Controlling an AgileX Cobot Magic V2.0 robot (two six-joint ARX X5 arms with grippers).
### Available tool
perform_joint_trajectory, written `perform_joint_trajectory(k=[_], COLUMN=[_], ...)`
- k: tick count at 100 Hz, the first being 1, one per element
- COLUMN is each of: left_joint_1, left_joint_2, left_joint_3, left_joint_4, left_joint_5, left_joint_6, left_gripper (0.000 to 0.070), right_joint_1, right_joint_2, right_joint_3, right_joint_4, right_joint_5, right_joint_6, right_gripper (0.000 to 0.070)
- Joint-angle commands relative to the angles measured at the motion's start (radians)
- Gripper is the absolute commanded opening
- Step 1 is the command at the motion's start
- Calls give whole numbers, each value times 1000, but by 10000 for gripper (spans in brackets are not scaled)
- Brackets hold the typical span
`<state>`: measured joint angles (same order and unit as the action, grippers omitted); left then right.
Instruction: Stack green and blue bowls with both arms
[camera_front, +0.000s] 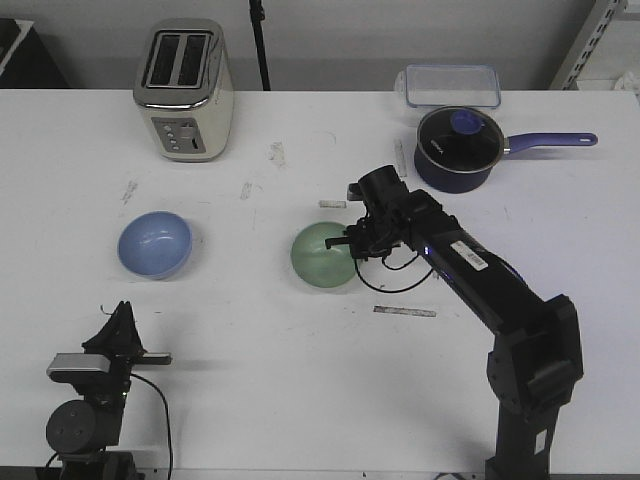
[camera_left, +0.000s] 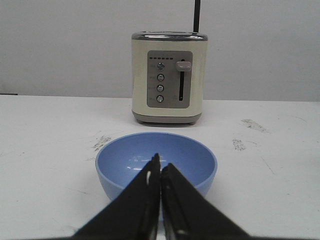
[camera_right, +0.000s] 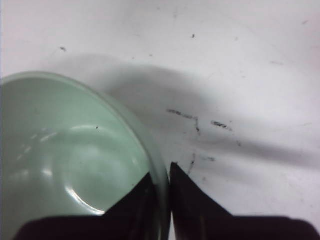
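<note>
The pale green bowl (camera_front: 320, 257) sits at the middle of the white table. My right gripper (camera_front: 347, 240) is shut on its right rim, one finger inside and one outside; the right wrist view shows the bowl (camera_right: 65, 160) and the rim pinched at the gripper (camera_right: 162, 172). The light blue bowl (camera_front: 154, 244) stands upright to the left, alone. My left gripper (camera_front: 124, 310) is near the table's front left edge, short of the blue bowl. In the left wrist view the gripper (camera_left: 160, 162) is shut and empty, with the blue bowl (camera_left: 185, 155) just beyond it.
A cream toaster (camera_front: 184, 88) stands at the back left, also in the left wrist view (camera_left: 169, 77). A dark navy saucepan (camera_front: 460, 148) with a long handle and a clear lidded container (camera_front: 450, 84) stand at the back right. Tape strips and scuffs mark the table (camera_front: 404, 311).
</note>
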<state>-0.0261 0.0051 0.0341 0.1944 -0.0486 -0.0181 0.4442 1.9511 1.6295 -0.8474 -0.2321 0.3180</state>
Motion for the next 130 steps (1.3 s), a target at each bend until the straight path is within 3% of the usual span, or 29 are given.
perform_joint_trajectory(k=[1,13,26,36,51,90,100,116,130], left_joint_1=[2,2,2,2,2,2,2,2,2], left_joint_2=[-2,-2,-2,-2,-2,-2,-2,-2,-2], left_joint_3=[-22,-22,-22,-22,-22,-22,-22,-22,-22], left_joint_4=[15,15,15,15,15,15,14,15,15], left_joint_5=[1,1,1,1,1,1,1,1,1], left_joint_6=[-9,-9,-9,-9,-9,-9,-9,-9,-9], left_gripper=[2,2,2,2,2,2,2,2,2], right_joint_1=[10,14,21,20,18,-12,-36,-82,-144], right_joint_2=[27,32,32,21,-28,-168,-215,-332,-462], right_joint_3=[19,19,19,19,19,15,-29,-190,-354], right_joint_4=[6,6,15,24,40,168,225,387,519], right_joint_5=[-4,-3,-3,9,61,209,237,240,240], right_joint_6=[-8,-8,-7,-8,-40,-296,-328,-348,-348], right_gripper=[3,55,296,371,370,359,295,103,59])
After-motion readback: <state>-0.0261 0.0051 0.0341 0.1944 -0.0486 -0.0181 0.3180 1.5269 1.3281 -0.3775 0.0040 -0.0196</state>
